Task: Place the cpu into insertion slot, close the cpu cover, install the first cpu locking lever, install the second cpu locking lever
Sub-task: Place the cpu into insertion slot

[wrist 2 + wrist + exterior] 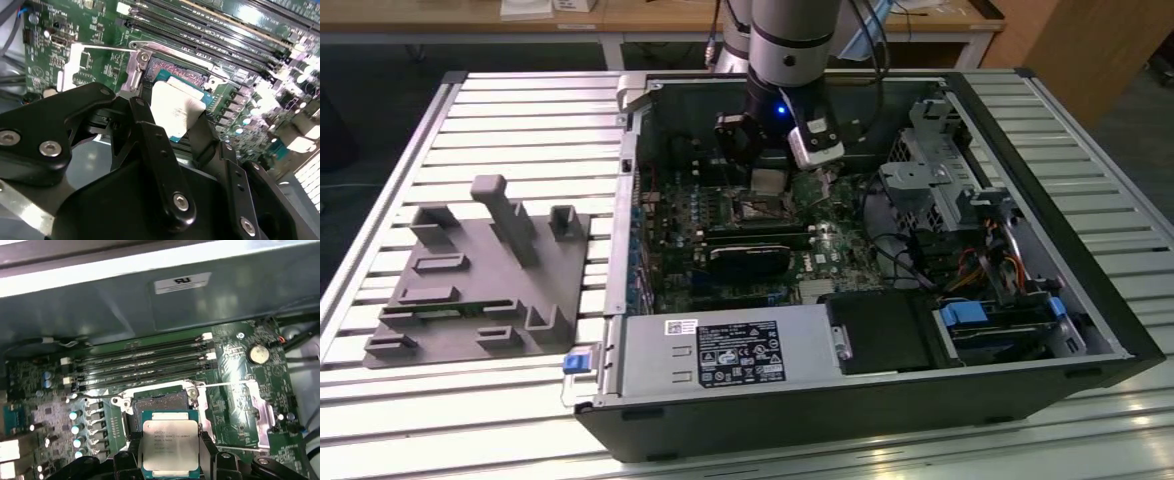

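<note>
Closest to the wrist cameras, the gripper had its two black fingers spread wide on the cpu, one finger against each of two opposite edges and the pale lid facing the camera. In the second wrist view the gripper pinched the cpu in just that way.

The chip hung close to the insertion slot but was not seated in it. The slot's dark centre lay bare inside its silvery rim, as the second wrist view also showed.

Beside the slot, the cpu cover was swung off it, with a thin wire locking lever running along one edge.

Past these lay the long dark memory slots and a coin cell, then the grey case wall.

In the exterior view the arm reached down into the open computer case, the gripper over the insertion slot. The case lay on a slatted table. A grey fixture sat apart from it, toward the exterior view's left.
</note>
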`<state>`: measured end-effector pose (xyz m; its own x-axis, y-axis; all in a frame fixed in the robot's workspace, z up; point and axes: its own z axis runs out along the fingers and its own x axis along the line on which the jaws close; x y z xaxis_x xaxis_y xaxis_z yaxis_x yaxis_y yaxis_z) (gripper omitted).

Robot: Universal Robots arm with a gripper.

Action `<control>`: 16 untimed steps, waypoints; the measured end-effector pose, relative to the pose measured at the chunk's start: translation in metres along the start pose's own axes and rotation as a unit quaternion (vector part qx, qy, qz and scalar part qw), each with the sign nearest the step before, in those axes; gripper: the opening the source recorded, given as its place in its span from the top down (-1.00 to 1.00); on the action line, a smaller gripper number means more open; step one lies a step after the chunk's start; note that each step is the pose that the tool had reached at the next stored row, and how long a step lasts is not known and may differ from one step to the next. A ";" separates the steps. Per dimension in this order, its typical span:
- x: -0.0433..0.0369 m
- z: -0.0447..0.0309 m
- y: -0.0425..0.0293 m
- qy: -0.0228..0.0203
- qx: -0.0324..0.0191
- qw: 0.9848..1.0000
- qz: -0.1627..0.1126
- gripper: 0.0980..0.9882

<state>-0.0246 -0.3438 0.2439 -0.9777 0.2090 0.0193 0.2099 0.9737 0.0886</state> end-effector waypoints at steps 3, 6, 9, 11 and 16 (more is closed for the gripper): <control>0.0000 0.0003 -0.0001 -0.002 0.000 1.000 0.021 0.01; 0.0000 0.0006 -0.0001 -0.004 -0.001 0.999 0.043 0.01; 0.0000 0.0009 -0.0001 -0.006 -0.001 0.998 0.065 0.01; 0.0000 0.0011 -0.0001 -0.007 -0.002 0.997 0.079 0.01; 0.0000 0.0017 -0.0001 -0.010 -0.002 0.993 0.115 0.01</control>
<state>-0.0246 -0.3438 0.2422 -0.9040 0.4271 0.0193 0.4271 0.8999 0.0886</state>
